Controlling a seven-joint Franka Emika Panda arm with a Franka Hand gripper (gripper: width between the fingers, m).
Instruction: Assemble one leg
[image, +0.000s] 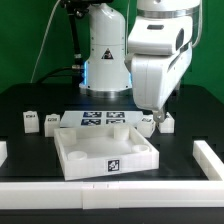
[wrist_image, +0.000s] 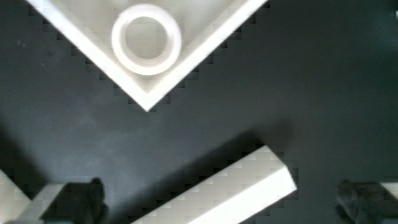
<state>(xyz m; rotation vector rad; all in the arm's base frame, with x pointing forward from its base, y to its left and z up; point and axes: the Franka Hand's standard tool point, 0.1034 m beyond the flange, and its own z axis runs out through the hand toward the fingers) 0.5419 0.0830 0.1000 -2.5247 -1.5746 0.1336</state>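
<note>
The gripper (image: 152, 115) hangs low over the table just off the far right corner of the white tray (image: 78, 160). In the wrist view the gripper (wrist_image: 217, 200) is open. Its dark fingers (wrist_image: 71, 200) stand apart on either side of a white leg (wrist_image: 240, 188), which lies slanted between them with a gap on each side. That leg (image: 146, 124) is partly hidden by the gripper in the exterior view. Another leg (image: 167, 122) stands just to its right. Two more legs (image: 30, 120) (image: 52, 121) stand at the exterior view's left.
A tray corner with a round socket (wrist_image: 143, 38) lies close ahead of the gripper. The marker board (image: 100, 117) lies behind the tray. White rails (image: 110, 190) border the black table at the front and sides. The robot base (image: 105, 55) stands at the back.
</note>
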